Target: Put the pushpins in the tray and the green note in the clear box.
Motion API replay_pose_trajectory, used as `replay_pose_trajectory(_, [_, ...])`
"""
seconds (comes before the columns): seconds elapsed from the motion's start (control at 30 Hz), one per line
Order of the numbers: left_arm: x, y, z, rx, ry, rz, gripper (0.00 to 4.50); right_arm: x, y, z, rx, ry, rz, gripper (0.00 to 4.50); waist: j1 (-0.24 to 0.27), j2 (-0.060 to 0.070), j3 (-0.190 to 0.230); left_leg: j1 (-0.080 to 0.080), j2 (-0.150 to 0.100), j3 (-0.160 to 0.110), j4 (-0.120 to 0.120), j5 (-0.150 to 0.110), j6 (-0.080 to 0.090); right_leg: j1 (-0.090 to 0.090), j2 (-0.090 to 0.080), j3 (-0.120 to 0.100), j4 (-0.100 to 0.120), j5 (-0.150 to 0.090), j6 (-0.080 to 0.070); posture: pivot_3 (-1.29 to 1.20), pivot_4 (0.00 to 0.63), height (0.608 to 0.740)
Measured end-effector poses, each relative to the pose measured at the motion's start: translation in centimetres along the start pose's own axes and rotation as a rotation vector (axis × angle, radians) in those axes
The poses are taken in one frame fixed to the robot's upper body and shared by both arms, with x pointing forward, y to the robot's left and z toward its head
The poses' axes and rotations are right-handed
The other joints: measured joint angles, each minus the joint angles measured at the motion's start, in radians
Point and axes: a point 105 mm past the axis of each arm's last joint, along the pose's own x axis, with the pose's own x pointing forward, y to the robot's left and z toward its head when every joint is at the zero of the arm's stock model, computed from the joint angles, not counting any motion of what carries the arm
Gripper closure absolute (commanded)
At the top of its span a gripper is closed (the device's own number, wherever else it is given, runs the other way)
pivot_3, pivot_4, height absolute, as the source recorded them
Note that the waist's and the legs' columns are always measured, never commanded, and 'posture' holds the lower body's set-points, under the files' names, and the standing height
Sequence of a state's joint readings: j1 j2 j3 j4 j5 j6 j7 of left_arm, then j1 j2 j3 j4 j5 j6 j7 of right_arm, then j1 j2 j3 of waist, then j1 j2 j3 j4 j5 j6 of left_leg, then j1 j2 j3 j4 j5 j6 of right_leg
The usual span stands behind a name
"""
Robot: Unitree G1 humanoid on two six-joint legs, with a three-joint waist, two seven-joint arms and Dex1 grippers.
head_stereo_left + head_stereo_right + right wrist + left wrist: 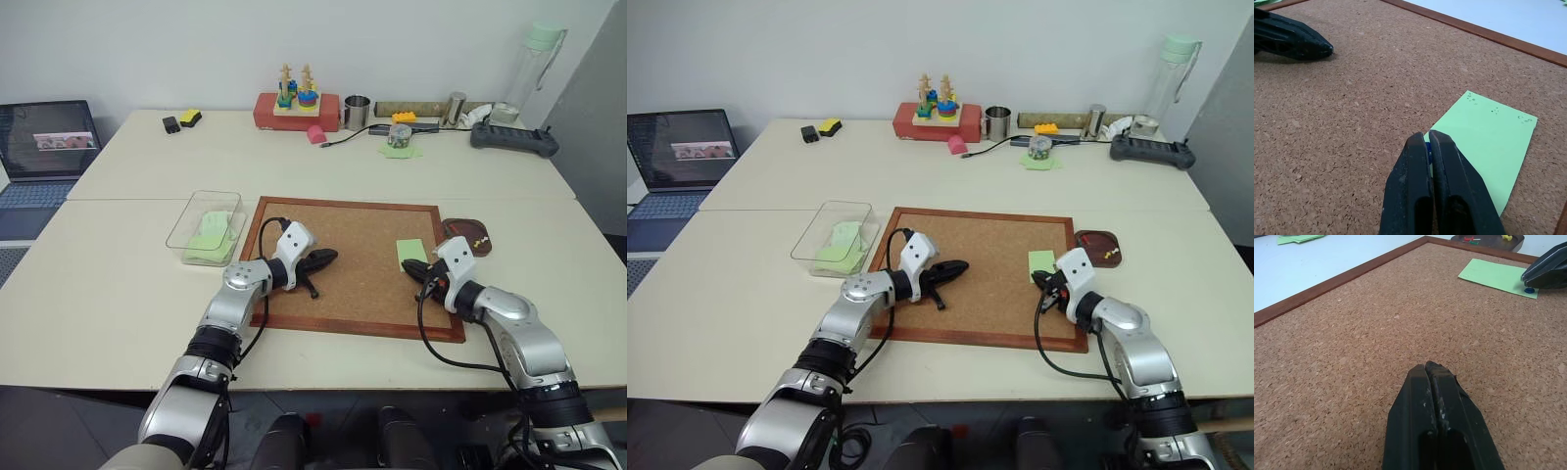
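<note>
A pale green note (1484, 132) lies flat on the corkboard (353, 284) near its right edge. At the note's near corner my right gripper (1425, 139) is shut on a blue pushpin (1530, 290), whose head shows between the fingertips. The dark wooden tray (468, 233) sits just off the board's far right corner, with a few coloured pushpins (1471, 239) in it. My left gripper (1429, 368) is shut on nothing, low over the middle left of the board. The clear box (191, 220) stands left of the board, with green paper inside it.
A laptop (44, 147) sits at the far left. Along the back of the table are a red block with a stacking toy (296, 106), a metal cup (357, 112), a pink block (316, 134), a bottle (529, 69) and a dark controller (513, 138).
</note>
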State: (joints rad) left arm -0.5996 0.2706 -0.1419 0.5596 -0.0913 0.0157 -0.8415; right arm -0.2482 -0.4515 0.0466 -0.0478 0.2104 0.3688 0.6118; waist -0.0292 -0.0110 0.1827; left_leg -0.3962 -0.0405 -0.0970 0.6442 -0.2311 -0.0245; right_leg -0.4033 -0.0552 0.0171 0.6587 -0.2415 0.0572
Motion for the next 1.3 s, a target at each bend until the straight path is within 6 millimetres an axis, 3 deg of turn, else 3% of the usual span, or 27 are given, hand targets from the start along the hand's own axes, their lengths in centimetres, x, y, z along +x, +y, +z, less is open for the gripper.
replay_pose_trajectory(0.13, [0.0, 0.0, 0.0, -0.001, 0.001, 0.002, 4.5, -0.3, 0.3, 1.1, -0.036, -0.023, 0.024, 4.42, 0.0, 0.0, 0.0, 0.0, 0.0, 0.0, 0.0, 0.0, 0.0, 0.0, 0.0, 0.0, 0.0, 0.0, 0.0, 0.0, 0.15, 0.74])
replay_pose_trajectory(0.27, [0.1, 0.0, -0.1, -0.005, 0.0, 0.004, 4.5, -0.7, 0.5, 5.4, -0.139, -0.134, 0.052, 4.42, 0.0, 0.0, 0.0, 0.0, 0.0, -0.001, 0.001, 0.0, 0.0, 0.0, 0.0, 0.0, 0.0, 0.0, 0.0, 0.0, 0.15, 0.74])
replay_pose_trajectory(0.4, [0.1, 0.0, 0.0, -0.007, -0.003, 0.0, 4.5, -0.9, 0.5, 5.8, -0.162, -0.138, 0.061, 4.42, 0.0, 0.0, 0.0, 0.0, 0.0, -0.001, 0.0, 0.0, 0.0, 0.0, 0.0, 0.0, -0.001, 0.0, 0.0, 0.0, 0.15, 0.74])
replay_pose_trajectory(0.6, [-0.9, -0.6, 1.7, -0.155, -0.049, -0.082, 3.51, -1.3, 1.0, 6.6, -0.327, -0.127, 0.1, 4.5, -0.003, -0.003, 0.002, -0.002, 0.0, -0.001, 0.0, 0.0, 0.0, -0.002, 0.0, -0.001, 0.0, 0.0, 0.0, 0.0, 0.15, 0.74])
replay_pose_trajectory(0.7, [-2.3, -0.9, 5.2, -0.28, -0.151, -0.167, 2.9, -1.3, 1.3, 7.3, -0.422, -0.155, 0.108, 4.5, -0.004, -0.005, 0.004, -0.003, 0.002, -0.003, 0.0, 0.0, 0.0, -0.003, 0.0, -0.001, 0.0, 0.0, 0.0, 0.0, 0.15, 0.74])
replay_pose_trajectory(0.73, [-3.2, -0.9, 7.4, -0.31, -0.209, -0.204, 2.63, -1.3, 1.5, 7.7, -0.465, -0.173, 0.111, 4.5, -0.003, -0.005, 0.004, -0.003, 0.002, -0.005, 0.0, 0.0, 0.0, -0.002, 0.0, -0.001, 0.0, 0.0, 0.0, 0.0, 0.15, 0.74])
replay_pose_trajectory(0.8, [-4.2, -1.0, 9.1, -0.359, -0.259, -0.241, 2.38, -1.3, 2.0, 8.1, -0.521, -0.202, 0.128, 4.5, -0.003, -0.005, 0.004, -0.002, 0.002, -0.005, 0.0, 0.0, 0.0, -0.002, 0.0, -0.001, -0.001, 0.0, 0.0, 0.0, 0.15, 0.74])
replay_pose_trajectory(1.03, [-3.7, -2.1, 9.2, -0.563, -0.297, -0.291, 1.14, -1.4, 3.7, 10.6, -0.756, -0.331, 0.188, 4.5, 0.0, -0.005, 0.004, -0.003, 0.001, -0.005, 0.0, 0.0, -0.001, -0.002, 0.0, -0.001, -0.002, 0.0, 0.0, 0.0, 0.15, 0.74])
replay_pose_trajectory(1.27, [-2.1, -2.8, 11.2, -0.604, -0.371, -0.325, 1.14, -1.4, 5.3, 11.1, -0.867, -0.375, 0.267, 4.5, 0.002, -0.006, 0.004, -0.003, 0.001, -0.005, 0.0, 0.001, -0.001, -0.002, 0.0, 0.0, -0.002, 0.0, 0.0, 0.0, 0.15, 0.74])
replay_pose_trajectory(1.3, [-1.9, -2.9, 11.6, -0.606, -0.385, -0.331, 1.3, -1.4, 5.5, 11.1, -0.871, -0.376, 0.279, 4.5, 0.002, -0.006, 0.004, -0.003, 0.001, -0.005, 0.0, 0.001, -0.001, -0.002, 0.0, 0.0, -0.002, 0.0, 0.0, 0.0, 0.15, 0.74])
